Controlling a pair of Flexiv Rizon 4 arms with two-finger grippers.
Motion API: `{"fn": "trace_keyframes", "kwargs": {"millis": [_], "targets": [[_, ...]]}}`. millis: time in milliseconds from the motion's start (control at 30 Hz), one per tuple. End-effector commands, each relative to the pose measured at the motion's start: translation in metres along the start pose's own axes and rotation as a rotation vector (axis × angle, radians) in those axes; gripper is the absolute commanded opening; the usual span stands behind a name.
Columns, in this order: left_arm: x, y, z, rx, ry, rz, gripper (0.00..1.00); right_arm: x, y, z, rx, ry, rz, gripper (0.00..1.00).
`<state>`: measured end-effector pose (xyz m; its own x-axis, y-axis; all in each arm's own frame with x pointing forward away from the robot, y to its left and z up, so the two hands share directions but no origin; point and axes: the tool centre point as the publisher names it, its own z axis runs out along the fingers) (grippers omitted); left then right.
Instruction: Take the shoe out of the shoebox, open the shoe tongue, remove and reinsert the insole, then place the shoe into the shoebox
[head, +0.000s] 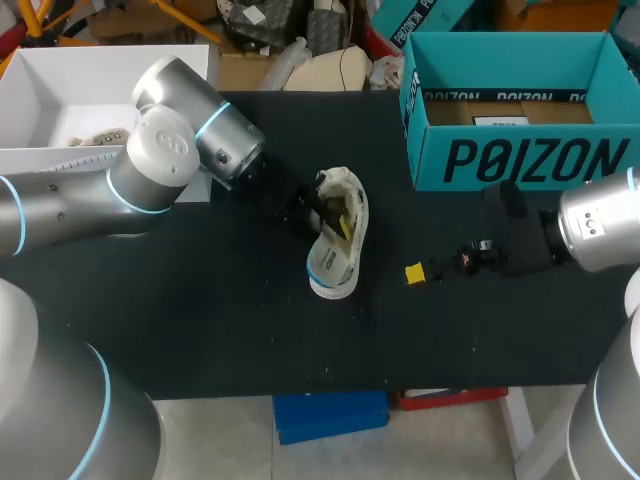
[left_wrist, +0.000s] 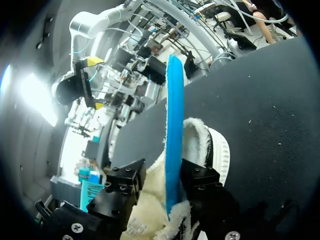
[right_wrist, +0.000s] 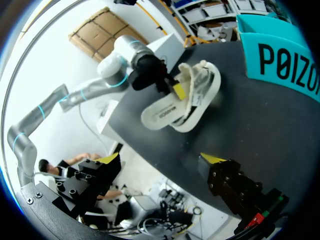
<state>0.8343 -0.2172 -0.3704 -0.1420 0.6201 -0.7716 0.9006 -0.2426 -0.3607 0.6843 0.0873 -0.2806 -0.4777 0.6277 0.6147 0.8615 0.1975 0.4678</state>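
L gripper (head: 325, 210) is sitting at the heel end of the white shoe (head: 340, 250), near mid-table (head: 200, 300). The L arm is coming in from the left edge. In the L wrist view, L gripper (left_wrist: 162, 167) is clenching the blue insole (left_wrist: 174, 125). The insole is standing edge-on betw. its black fingers (left_wrist: 200, 175) and running out ahead of them, past the shoe (left_wrist: 217, 150). Some fleece lining is showing betw. one finger and the insole. The yellow tips aren't showing in that view.

The shoe is lying outside the box, on the black table. It's well apart from the teal shoebox (head: 520, 160), which is sitting open at the far right. In the R wrist view the shoe (right_wrist: 170, 117) appears to be tipping onto its side, w/ the open collar facing that camera.

R gripper (head: 428, 270) is hovering well above the table, right of the shoe and in front of the shoebox (right_wrist: 285, 60). R gripper (right_wrist: 160, 159) is gaping wide, w/ nothing betw. its yellow tips, and is pointing toward the shoe.
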Motion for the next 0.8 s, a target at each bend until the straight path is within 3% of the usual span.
{"fn": "trace_keyframes", "kwargs": {"millis": [33, 133, 333, 467, 600, 800], "targets": [[-0.005, -0.015, -0.009, -0.009, 0.005, 0.006, 0.62, 0.001, 0.0, 0.001, 0.001, -0.003, 0.002, 1.0], [-0.006, -0.025, -0.012, -0.004, 0.008, 0.011, 0.52, 0.001, 0.0, 0.001, 0.001, -0.003, 0.002, 1.0], [-0.002, -0.044, -0.012, 0.015, 0.026, 0.004, 0.46, 0.001, 0.0, 0.001, 0.001, -0.003, 0.002, 1.0], [0.004, -0.058, -0.007, 0.039, 0.037, -0.015, 0.56, 0.001, 0.0, 0.001, 0.001, -0.003, 0.002, 1.0], [0.007, -0.067, -0.005, 0.049, 0.038, -0.019, 0.56, 0.001, 0.0, 0.001, 0.001, -0.003, 0.002, 1.0], [0.006, -0.076, -0.009, 0.053, 0.028, -0.015, 0.44, 0.001, 0.0, 0.001, 0.001, -0.003, 0.002, 1.0]]}}
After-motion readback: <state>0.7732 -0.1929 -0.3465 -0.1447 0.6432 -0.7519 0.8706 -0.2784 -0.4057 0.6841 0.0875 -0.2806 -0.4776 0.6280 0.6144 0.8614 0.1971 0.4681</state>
